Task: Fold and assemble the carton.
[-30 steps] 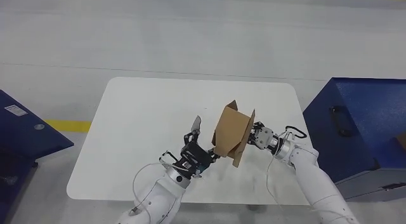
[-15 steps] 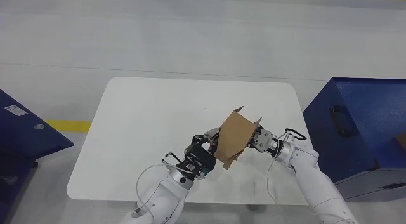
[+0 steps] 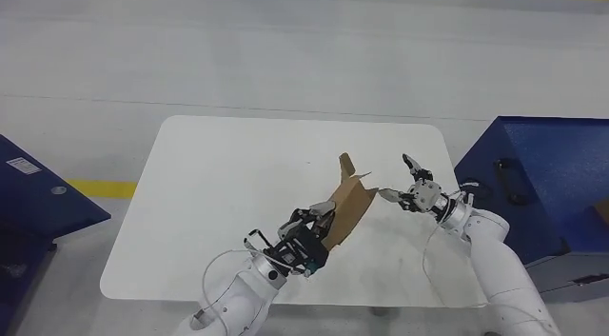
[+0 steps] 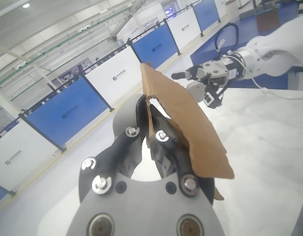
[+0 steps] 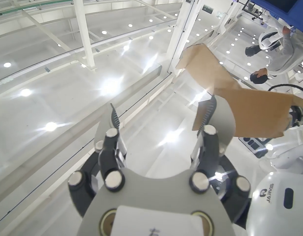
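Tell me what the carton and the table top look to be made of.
The carton looks like plain brown cardboard, matte and unprinted. It shows raw, slightly ragged cut edges where the left gripper clamps it. The table has a smooth, uniform white top with rounded corners, possibly laminate or plastic; the look leaves that open.

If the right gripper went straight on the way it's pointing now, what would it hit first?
Probably the carton: the open right gripper points toward its upper edge, close by. Depth is unclear, so it might only graze that edge or slip past.
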`<state>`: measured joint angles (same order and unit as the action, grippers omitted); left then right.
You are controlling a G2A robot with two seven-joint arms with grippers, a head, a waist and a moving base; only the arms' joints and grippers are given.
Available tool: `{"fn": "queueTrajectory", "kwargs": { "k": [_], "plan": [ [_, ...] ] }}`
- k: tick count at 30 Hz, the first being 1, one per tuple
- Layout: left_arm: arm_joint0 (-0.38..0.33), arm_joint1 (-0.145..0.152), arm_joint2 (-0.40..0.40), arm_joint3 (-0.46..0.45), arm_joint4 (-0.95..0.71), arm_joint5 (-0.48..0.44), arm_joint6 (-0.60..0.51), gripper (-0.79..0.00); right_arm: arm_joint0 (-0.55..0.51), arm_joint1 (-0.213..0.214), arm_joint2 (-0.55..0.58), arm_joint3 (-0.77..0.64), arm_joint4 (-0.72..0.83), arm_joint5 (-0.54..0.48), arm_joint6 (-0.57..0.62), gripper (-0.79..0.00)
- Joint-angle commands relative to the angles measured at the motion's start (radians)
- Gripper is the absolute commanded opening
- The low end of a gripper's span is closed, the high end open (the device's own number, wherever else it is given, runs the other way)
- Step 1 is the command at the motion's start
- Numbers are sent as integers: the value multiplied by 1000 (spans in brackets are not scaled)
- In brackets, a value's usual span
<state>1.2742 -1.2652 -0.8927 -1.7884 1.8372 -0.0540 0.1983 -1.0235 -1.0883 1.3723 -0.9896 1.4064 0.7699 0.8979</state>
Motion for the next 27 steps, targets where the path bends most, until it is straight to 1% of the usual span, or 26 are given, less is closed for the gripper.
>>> {"fn": "queueTrajectory", "kwargs": {
  "k": [1, 23, 24, 25, 26, 27],
  "plan": [
    [0, 0, 0, 0, -2, 5, 0, -785, 0, 0, -1, 0, -1, -2, 1, 0],
    [0, 0, 0, 0, -2, 5, 0, -785, -3, -1, -1, 0, 8, 2, 4, 0],
    [4, -1, 1, 1, -14, 1, -2, -785, -3, 0, 16, -28, 3, -71, 21, 0],
    [13, -3, -2, -2, -64, -5, -7, -785, -6, 4, 33, -54, -61, -199, 29, 0],
    [20, -5, -10, -12, -140, -18, -13, -785, -29, 8, 49, -72, -123, -355, 64, 0],
    [29, -9, -24, -27, -287, -70, -13, -785, -55, 10, 67, -88, -164, -499, 122, 0]
  ]
}}
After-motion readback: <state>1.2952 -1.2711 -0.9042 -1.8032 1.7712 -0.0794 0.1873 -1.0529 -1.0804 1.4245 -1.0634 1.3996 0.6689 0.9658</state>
